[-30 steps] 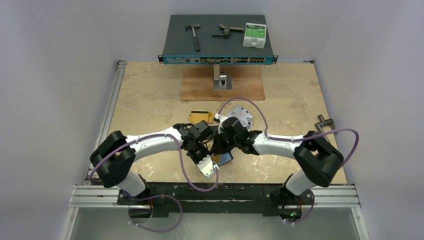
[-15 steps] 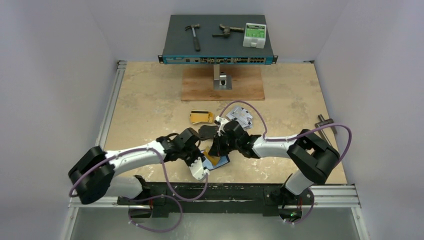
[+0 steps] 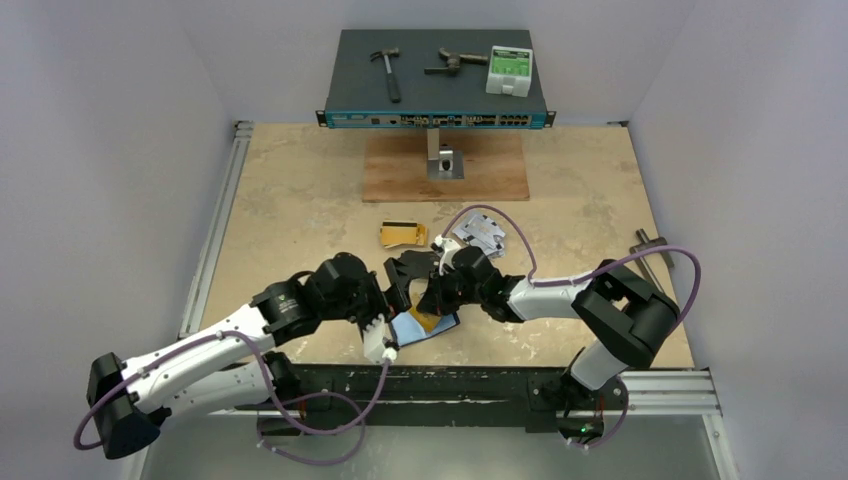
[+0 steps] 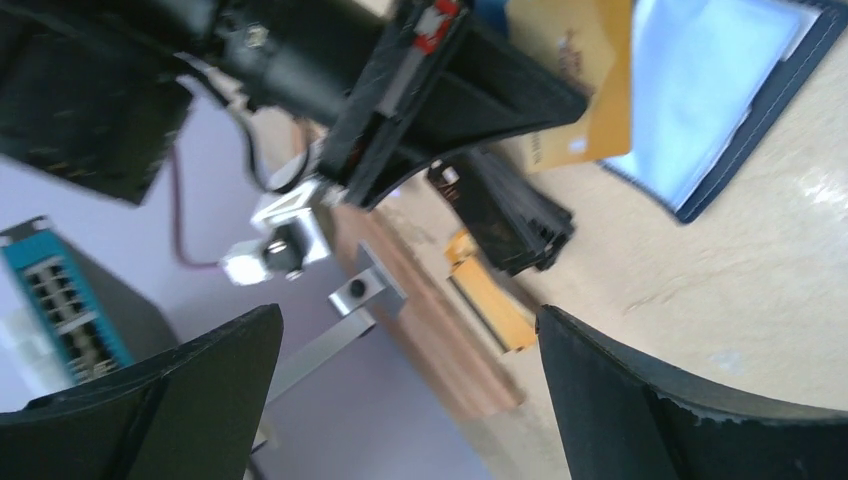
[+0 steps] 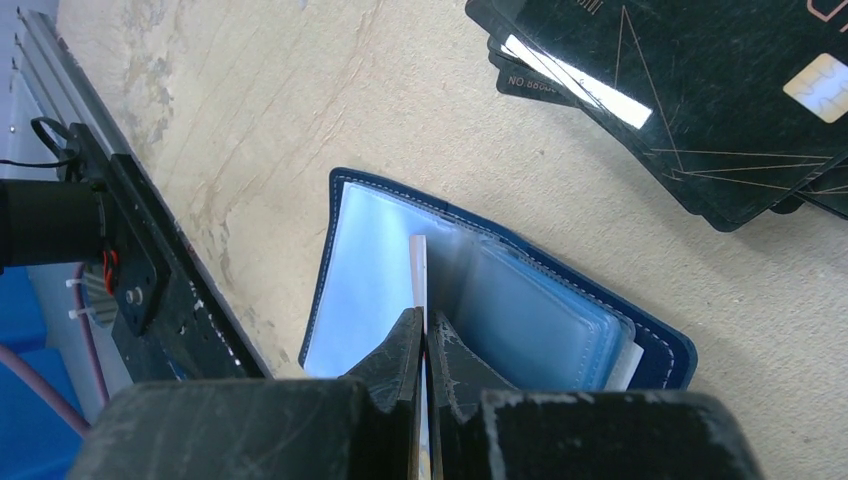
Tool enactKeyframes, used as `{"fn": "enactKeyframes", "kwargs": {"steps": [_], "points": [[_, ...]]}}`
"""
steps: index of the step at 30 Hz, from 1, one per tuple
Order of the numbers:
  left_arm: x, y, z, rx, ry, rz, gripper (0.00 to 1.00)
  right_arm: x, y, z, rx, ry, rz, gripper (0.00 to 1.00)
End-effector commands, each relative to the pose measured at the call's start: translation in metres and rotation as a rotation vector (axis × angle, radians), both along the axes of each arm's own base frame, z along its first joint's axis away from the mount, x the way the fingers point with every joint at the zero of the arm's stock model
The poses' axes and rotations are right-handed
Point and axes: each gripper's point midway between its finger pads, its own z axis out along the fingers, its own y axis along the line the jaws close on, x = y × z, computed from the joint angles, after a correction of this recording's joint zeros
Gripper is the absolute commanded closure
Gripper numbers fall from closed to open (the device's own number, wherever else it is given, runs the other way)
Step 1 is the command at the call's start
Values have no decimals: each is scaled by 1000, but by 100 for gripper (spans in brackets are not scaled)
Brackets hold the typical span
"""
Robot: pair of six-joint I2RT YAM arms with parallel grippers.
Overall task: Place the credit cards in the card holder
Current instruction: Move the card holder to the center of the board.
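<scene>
We pinch the gold credit card [image 4: 590,100] edge-on in the closed jaws of our right gripper [image 5: 422,325], its lower edge just beyond their tips among the sleeves of the open card holder [image 5: 668,352] so it can slide in, while the jaws of our left gripper [image 4: 408,325] gape empty, clear of it.

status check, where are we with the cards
Left gripper open, empty. Right gripper shut on gold card, at open card holder. Black cards beside, not blocking.
</scene>
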Motion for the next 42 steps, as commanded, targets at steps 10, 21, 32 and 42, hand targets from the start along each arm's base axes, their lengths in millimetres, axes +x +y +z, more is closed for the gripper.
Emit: {"fn": "enactKeyframes", "kwargs": {"steps": [10,21,32,42], "points": [[-6,40,77,-101,812,840,11,1,-10,-13,-59,-17,-13,100],[-39,11,33,-450,1628,771,38,10,-7,-5,-57,3,-79,100],[-6,10,-101,-146,2021,1425,100,26,-15,16,-48,-47,-190,100],[5,2,-119,-335,1919,1503,100,18,-47,7,-130,-49,-266,100]]}}
